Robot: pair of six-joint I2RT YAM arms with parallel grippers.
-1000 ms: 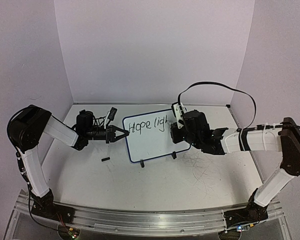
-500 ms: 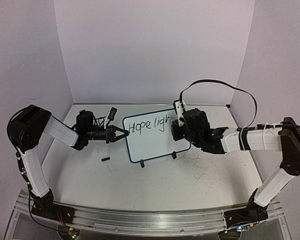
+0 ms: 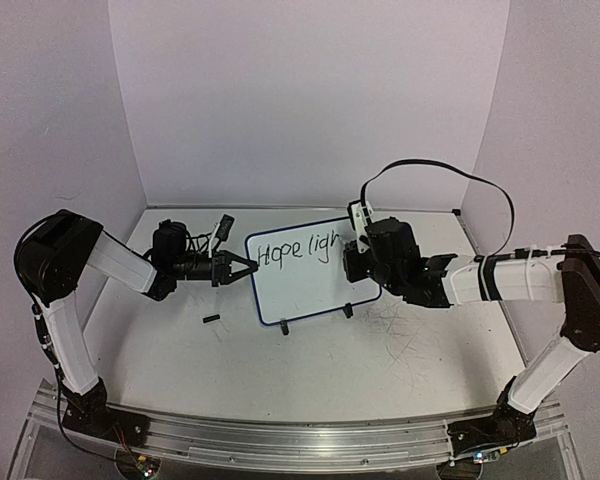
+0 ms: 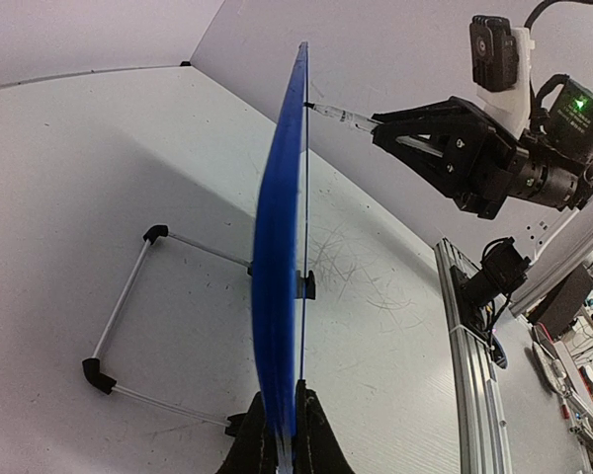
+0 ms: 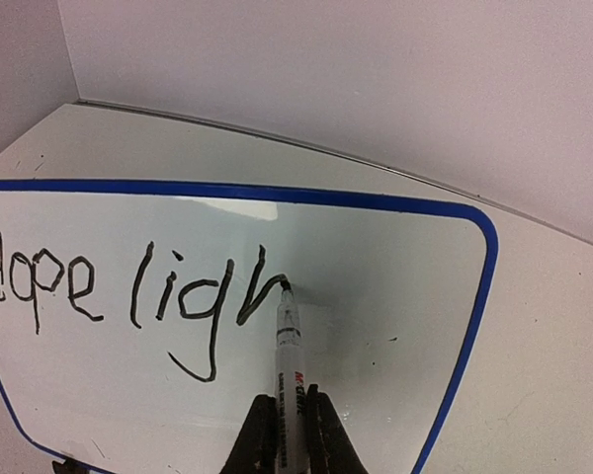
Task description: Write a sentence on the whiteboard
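Pinching marker (image 5: 289, 341) in closed right gripper (image 5: 288, 427), tip touching whiteboard (image 5: 395, 296) beside writing (image 5: 128, 291) "Hope ligh", left gripper (image 4: 284, 434) clamped on its edge.

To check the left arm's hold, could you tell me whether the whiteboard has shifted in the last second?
No. The whiteboard sits where it was, judged against the small black piece on the table.

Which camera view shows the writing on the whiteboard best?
Right wrist view: the writing on the whiteboard reads clearly, "Hope ligh". Top external shows it small; left wrist sees the board edge-on, writing hidden.
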